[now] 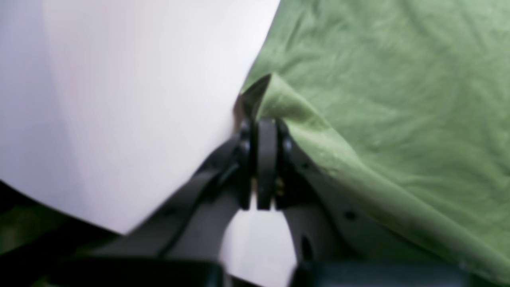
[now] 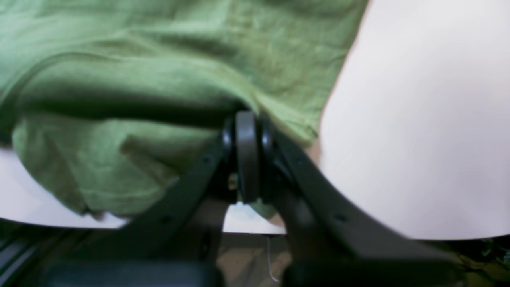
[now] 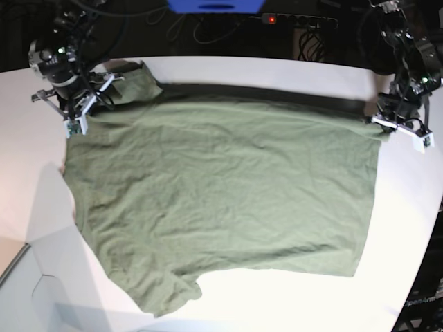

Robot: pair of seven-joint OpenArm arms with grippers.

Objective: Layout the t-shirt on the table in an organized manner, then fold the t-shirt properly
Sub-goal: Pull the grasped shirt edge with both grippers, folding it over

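Observation:
The olive-green t-shirt point(image 3: 221, 187) lies spread nearly flat on the white table point(image 3: 408, 228). One sleeve points toward the front left and the other sits bunched at the far left. My left gripper point(image 1: 266, 127) is shut on the fabric's edge, a pinched fold rising above its tips. In the base view this left gripper point(image 3: 382, 122) holds the shirt's far right corner. My right gripper point(image 2: 247, 119) is shut on the t-shirt point(image 2: 167, 52), next to the far-left sleeve. The base view shows this right gripper point(image 3: 91, 105) at the far left. The far edge is slightly lifted and casts a dark shadow.
Behind the table there are cables, a power strip with a red light point(image 3: 271, 19) and a blue object point(image 3: 214, 5). The table's edge curves round at the front right. A pale boxy surface point(image 3: 34, 290) stands at the front left corner.

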